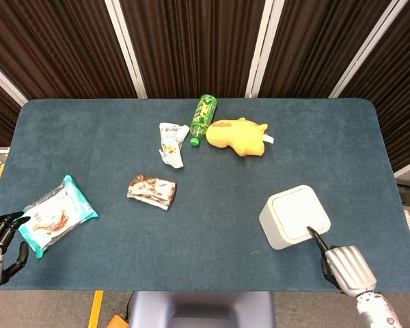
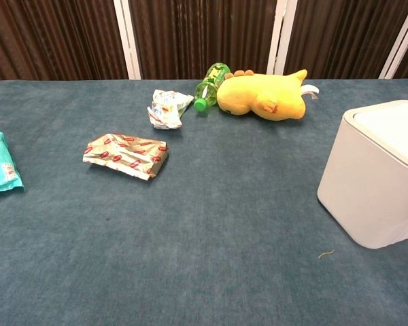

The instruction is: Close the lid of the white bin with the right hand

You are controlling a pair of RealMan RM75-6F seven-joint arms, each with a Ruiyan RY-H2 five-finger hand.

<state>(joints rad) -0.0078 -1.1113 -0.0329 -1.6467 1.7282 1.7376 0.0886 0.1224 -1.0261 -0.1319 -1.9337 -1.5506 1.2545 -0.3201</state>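
The white bin [image 1: 275, 229] stands on the right side of the blue table, and its lid [image 1: 299, 210] lies flat across the top. In the chest view the bin [image 2: 370, 190] fills the right edge with the lid [image 2: 394, 125] level on its rim. My right hand [image 1: 343, 266] is just in front of the bin, near the table's front edge. One dark finger [image 1: 316, 240] points up at the bin's near edge, the others are curled in, and it holds nothing. My left hand [image 1: 0, 236] hangs at the front left corner, fingers apart and empty.
A teal snack bag [image 1: 56, 213] lies by the left hand. A red-and-gold packet [image 1: 151, 190] sits mid-table. At the back lie a crumpled white wrapper [image 1: 171, 143], a green bottle [image 1: 203, 117] and a yellow plush toy [image 1: 238, 136].
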